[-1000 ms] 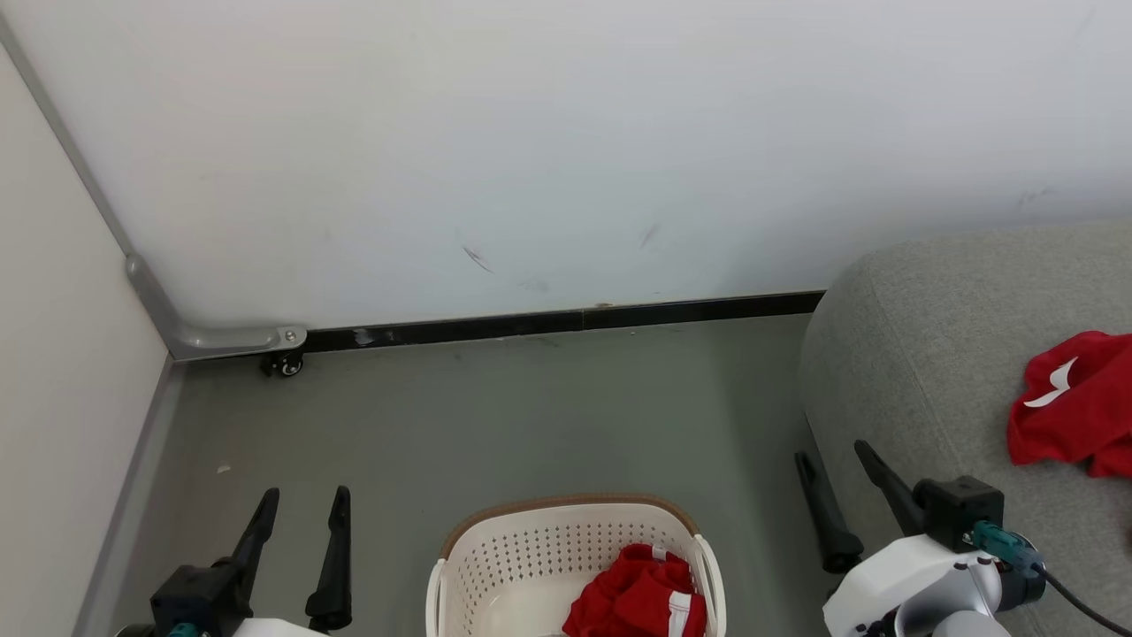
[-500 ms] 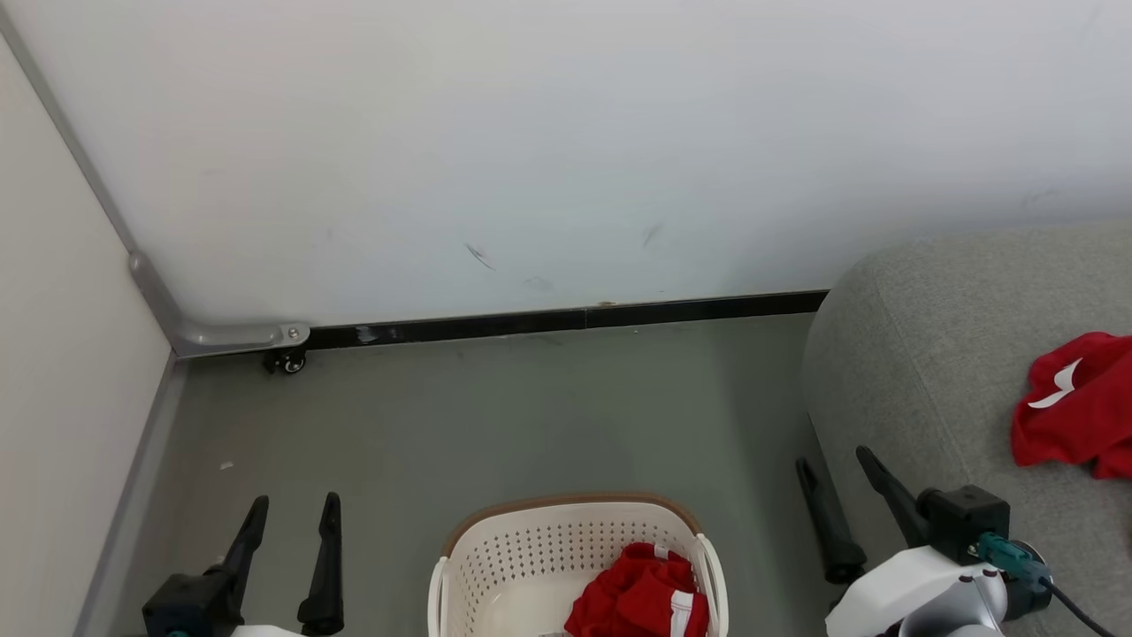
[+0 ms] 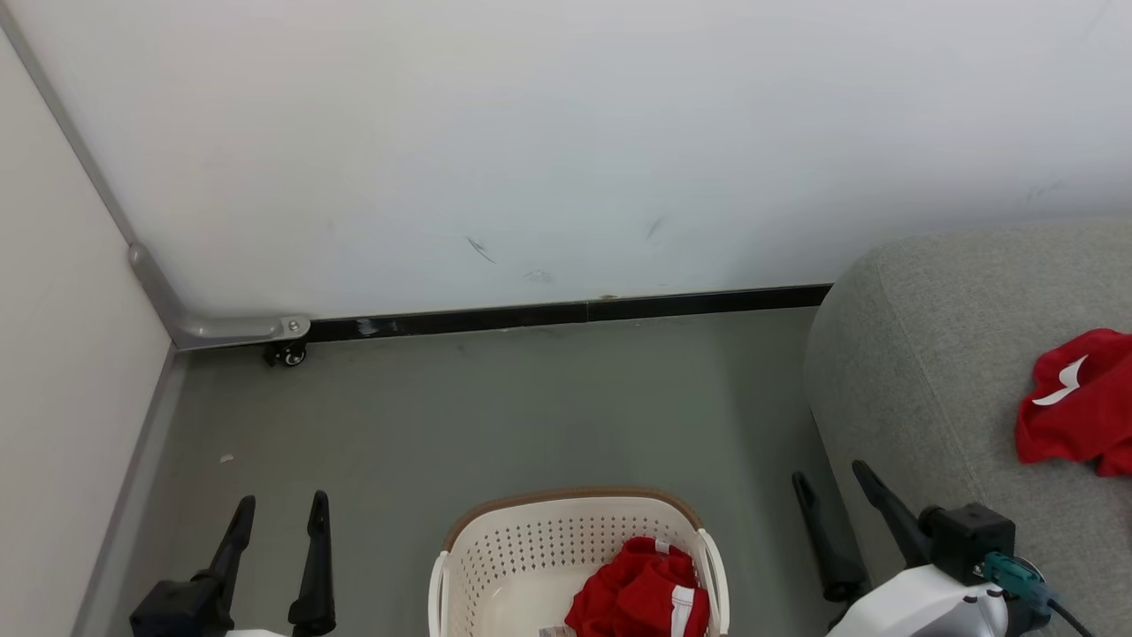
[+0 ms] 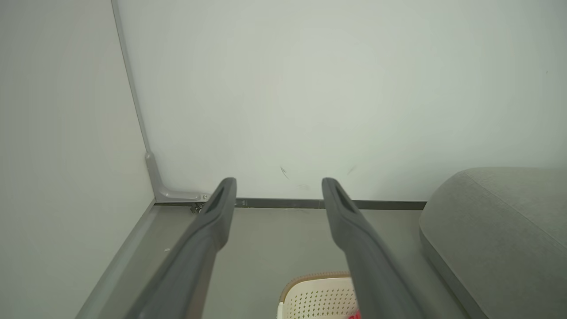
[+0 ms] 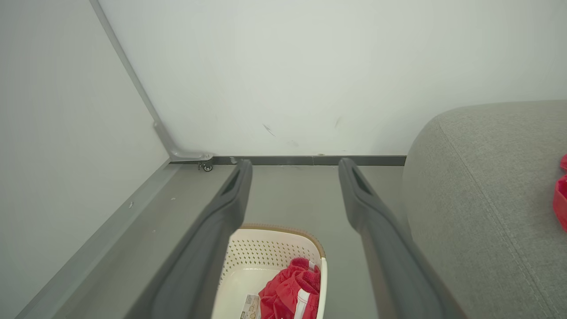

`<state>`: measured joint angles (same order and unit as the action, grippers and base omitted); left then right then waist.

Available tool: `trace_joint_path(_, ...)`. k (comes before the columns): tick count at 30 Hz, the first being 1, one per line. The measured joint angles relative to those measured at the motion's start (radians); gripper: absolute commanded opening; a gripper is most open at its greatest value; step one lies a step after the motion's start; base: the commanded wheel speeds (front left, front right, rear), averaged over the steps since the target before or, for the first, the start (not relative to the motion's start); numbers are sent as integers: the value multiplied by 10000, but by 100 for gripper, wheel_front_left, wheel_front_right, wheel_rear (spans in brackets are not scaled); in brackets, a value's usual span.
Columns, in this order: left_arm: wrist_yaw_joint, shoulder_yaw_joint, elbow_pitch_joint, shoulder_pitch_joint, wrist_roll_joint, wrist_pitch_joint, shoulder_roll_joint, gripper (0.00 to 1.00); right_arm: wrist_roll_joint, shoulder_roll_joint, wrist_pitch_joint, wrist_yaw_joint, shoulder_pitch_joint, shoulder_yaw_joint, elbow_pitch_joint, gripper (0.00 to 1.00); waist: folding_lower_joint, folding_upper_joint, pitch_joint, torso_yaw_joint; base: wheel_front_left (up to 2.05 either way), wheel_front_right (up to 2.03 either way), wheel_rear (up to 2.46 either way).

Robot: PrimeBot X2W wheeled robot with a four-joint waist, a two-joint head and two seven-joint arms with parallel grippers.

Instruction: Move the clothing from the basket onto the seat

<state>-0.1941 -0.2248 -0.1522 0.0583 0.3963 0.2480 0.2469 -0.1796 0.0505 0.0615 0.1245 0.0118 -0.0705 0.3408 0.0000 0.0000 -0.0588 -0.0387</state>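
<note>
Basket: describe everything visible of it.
The basket is cream-white plastic with rows of round holes in its walls and a brown rim along its far edge. It stands upright on the grey floor, left of the seat, cut off by the head view's bottom edge. Red clothing lies bunched inside at its right; a label lies on its bottom.

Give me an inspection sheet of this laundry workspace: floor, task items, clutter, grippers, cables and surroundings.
Surface: grey floor, bare around the basket.
Job's things: basket on the floor with a red garment inside; second red garment lying on the grey seat.
Clutter: small pale speck on the floor.
Grippers: left gripper and right gripper open, fingers empty, either side of the basket.
Cables: black cable at the right wrist.
Surroundings: white wall, black baseboard, caster in the corner.
</note>
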Motion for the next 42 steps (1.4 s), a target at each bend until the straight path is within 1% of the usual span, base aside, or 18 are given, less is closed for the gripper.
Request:
trace_joint_path(21, 25, 82, 226, 58, -253, 0, -199, 100, -12, -17, -399, 0, -384, 19, -894, 100, 0, 0, 149, -104, 0, 0, 0)
trace_joint_path(29, 113, 86, 232, 171, -316, 0, -251, 100, -56, -21, -456, 0, -578, 8, -1154, 100, 0, 0, 217, -138, 0, 0, 0)
trace_joint_path(32, 217, 2, 222, 184, -435, 0, -245, 100, -56, -23, -500, 0, -579, 8, -1269, 100, 0, 0, 252, -164, 0, 0, 0)
trace_joint_path(34, 351, -146, 198, 184, -516, 0, -242, 100, -54, -25, -525, 0, -580, 25, -1365, 100, 0, 0, 281, -190, 0, 0, 0)
trace_joint_path(36, 387, -343, 171, 183, -608, 0, -247, 100, -52, -27, -525, 0, -583, 71, -1411, 100, 0, 0, 311, -218, 0, 0, 0)
trace_joint_path(42, 725, -765, -50, 158, -723, 0, -236, 100, -8, -36, -527, 0, -765, 313, -1522, 100, 0, 0, 396, -319, 0, 0, 0)
